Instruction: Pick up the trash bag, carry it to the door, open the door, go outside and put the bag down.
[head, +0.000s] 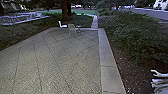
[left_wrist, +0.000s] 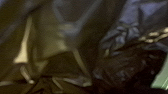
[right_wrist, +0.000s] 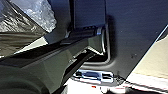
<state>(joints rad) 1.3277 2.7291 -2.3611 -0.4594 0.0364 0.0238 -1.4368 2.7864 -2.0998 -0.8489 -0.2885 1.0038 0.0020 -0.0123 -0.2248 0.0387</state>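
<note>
Your shiny dark plastic bag (left_wrist: 120, 37) seems kept close for steadiness; a gray paved patio (head: 50, 67) spans the head view's lower left. You can't tell either gripper's state.

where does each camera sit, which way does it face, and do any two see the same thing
Head view: high on the robot, forward and down over paving towards chairs; possibly a person's hand at lower right.
Left wrist view: on the left wrist, close up against the dark trash bag.
Right wrist view: on the right wrist, facing the robot's dark plate and jointed bar.
Shared: both wrist views show dark crinkled plastic, probably the same bag.
</note>
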